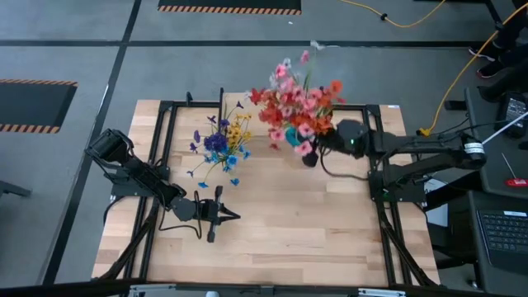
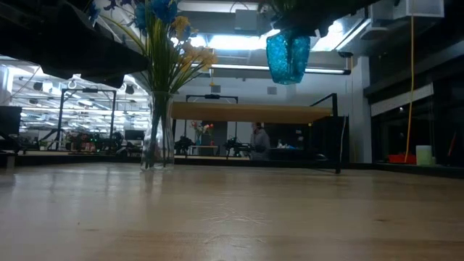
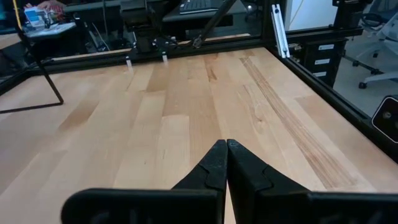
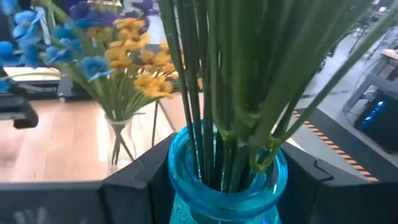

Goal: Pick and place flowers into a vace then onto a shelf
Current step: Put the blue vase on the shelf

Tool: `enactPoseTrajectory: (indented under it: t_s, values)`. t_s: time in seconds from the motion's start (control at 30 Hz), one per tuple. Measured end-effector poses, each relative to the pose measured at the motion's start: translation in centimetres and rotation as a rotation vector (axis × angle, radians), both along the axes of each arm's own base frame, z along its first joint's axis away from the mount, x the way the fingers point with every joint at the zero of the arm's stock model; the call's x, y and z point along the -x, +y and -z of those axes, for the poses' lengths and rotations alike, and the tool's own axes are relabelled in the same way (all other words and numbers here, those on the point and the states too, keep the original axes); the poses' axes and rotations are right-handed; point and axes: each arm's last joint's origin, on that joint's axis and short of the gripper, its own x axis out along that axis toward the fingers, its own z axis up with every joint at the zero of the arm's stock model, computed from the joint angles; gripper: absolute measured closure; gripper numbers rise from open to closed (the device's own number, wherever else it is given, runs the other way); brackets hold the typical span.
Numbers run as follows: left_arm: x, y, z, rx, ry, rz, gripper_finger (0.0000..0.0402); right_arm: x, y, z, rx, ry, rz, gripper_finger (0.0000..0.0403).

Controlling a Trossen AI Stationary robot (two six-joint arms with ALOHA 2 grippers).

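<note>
Upper centre of the high view, the right gripper [image 1: 323, 142] clamps a blue vase holding red and pink flowers [image 1: 295, 103], beside the far rail. Left of it stands a clear vase with blue and yellow flowers [image 1: 221, 142]. At lower left, the left gripper [image 1: 233, 216] rests over the table [image 1: 313, 239], fingers together.

From the low view, the blue vase [image 2: 288, 56] hangs in the air at the top, above the shelf [image 2: 250, 111]; the clear vase [image 2: 158, 130] stands on the table at left.

Left wrist view: closed fingers [image 3: 217, 168] over bare wood.

Right wrist view: green stems fill the blue vase [image 4: 227, 180], black fingers on both sides.
</note>
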Motion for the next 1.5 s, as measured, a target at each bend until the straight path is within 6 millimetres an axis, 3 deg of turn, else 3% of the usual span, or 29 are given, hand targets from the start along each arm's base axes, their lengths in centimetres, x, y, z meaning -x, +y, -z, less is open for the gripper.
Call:
enactPoseTrajectory:
  t_s: [0.27, 0.43, 0.87, 1.17, 1.5]
  values:
    - [0.0, 0.0, 0.0, -0.001, 0.000, -0.001, 0.0398, 1.1, -5.6, -0.9, -0.032, -0.011, 0.095, 0.0205]
    - [0.0, 0.1, 0.0, -0.005, -0.002, -0.018, 0.0398, 2.1, -8.0, -0.8, -0.066, -0.017, 0.112, 0.0205]
    - [-0.8, 1.3, 0.0, 0.003, 0.002, -0.047, 0.0399, 3.2, -11.8, -0.4, -0.088, -0.045, 0.165, 0.0203]
    - [-0.9, 1.5, 0.0, 0.032, 0.006, -0.036, 0.0396, 2.0, -13.8, 1.7, -0.104, 0.011, 0.178, 0.0204]
    - [-0.9, 1.5, 0.0, 0.033, 0.006, -0.037, 0.0396, 1.8, -14.9, 2.4, -0.101, 0.014, 0.204, 0.0203]
